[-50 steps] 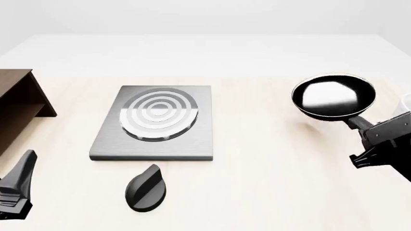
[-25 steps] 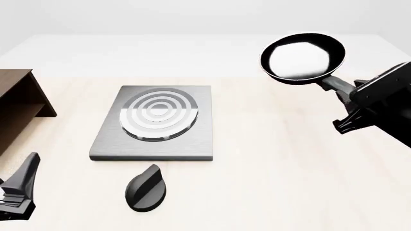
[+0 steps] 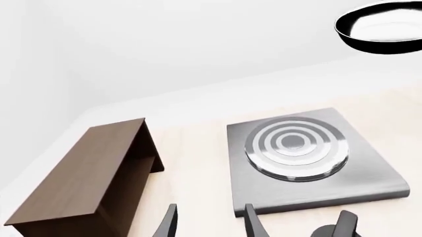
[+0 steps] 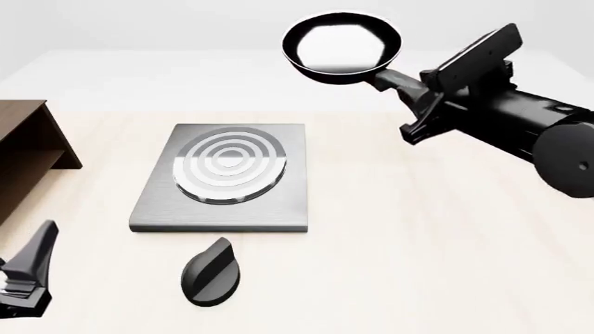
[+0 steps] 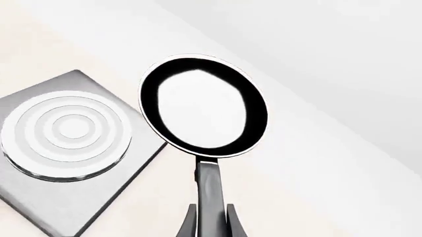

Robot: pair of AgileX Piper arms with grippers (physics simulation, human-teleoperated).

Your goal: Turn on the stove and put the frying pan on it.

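Note:
The frying pan (image 4: 343,43) is black with a glossy inside and hangs in the air behind and to the right of the stove (image 4: 278,209). My right gripper (image 4: 418,94) is shut on its long handle (image 5: 211,190). In the right wrist view the pan (image 5: 203,106) sits beyond my right gripper (image 5: 211,224), beside the stove (image 5: 112,187). The burner rings (image 4: 229,163) carry nothing. The black ridged knob (image 4: 211,273) lies in front of the plate. My left gripper (image 4: 28,271) is open near the table's front left, away from the knob (image 3: 333,229).
A brown wooden shelf (image 4: 23,153) stands at the left edge, left of the stove (image 3: 369,173). In the left wrist view the shelf (image 3: 92,173) is close beside my open left gripper (image 3: 211,227), and the pan (image 3: 382,27) shows high up.
The right arm has lifted the frying pan from the right side of the table and carried it up and leftward toward the stove. The left gripper has barely moved.

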